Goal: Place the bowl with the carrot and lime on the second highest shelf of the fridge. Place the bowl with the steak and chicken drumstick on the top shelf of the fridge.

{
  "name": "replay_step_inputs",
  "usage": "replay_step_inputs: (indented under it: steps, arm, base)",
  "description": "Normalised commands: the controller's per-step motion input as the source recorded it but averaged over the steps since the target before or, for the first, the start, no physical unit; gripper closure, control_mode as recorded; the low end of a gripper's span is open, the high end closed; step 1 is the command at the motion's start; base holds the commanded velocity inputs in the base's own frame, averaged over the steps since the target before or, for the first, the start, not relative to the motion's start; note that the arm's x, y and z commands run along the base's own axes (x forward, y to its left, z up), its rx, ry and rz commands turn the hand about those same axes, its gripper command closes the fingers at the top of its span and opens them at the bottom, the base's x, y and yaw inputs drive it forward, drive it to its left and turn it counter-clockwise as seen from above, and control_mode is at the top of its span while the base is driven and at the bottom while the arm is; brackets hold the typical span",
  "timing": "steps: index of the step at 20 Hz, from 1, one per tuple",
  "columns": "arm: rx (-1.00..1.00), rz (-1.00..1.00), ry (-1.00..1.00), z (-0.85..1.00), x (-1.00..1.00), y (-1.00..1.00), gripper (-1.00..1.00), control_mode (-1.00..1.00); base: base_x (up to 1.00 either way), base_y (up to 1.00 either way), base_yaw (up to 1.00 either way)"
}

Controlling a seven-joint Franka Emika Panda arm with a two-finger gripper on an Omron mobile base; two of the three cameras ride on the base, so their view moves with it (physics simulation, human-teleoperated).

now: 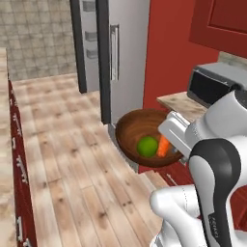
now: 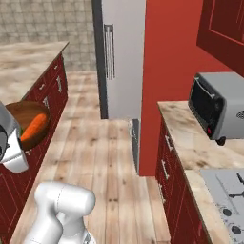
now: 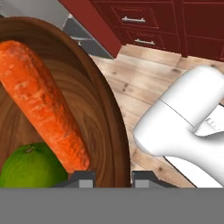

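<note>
Carrot [image 3: 43,100], lime [image 3: 30,168] — loose in wooden bowl [image 3: 103,113], rim pinched by pincer [image 3: 113,177], held above the floor; tilt risked spilling both — fridge door open

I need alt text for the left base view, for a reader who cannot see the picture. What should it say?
A white robot arm holds a dark-brown wooden bowl in the air above a wooden kitchen floor; a green lime and an orange carrot lie in it. Behind stands a grey fridge with its door open, beside a red wall, and a toaster oven sits on the counter at right.
</note>
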Motion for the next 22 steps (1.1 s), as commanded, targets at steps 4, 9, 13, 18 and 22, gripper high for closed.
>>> replay_step_inputs:
  steps: [4,9,13,18,22]
  arm:
    - [0.00,0.00,0.00,0.00,0.00,0.00,1.00,1.00]
    - [0.00,0.00,0.00,0.00,0.00,0.00,1.00,1.00]
    - [0.00,0.00,0.00,0.00,0.00,0.00,1.00,1.00]
    - [0.00,0.00,0.00,0.00,0.00,0.00,1.00,1.00]
    - [0.00,0.00,0.00,0.00,0.00,0.00,1.00,1.00]
  base:
    - [0.88,0.65,0.03]
    - [0.87,0.75,0.00]
    - [0.88,0.66,0.00]
    - [0.91,0.66,0.00]
    - [0.91,0.69,0.00]
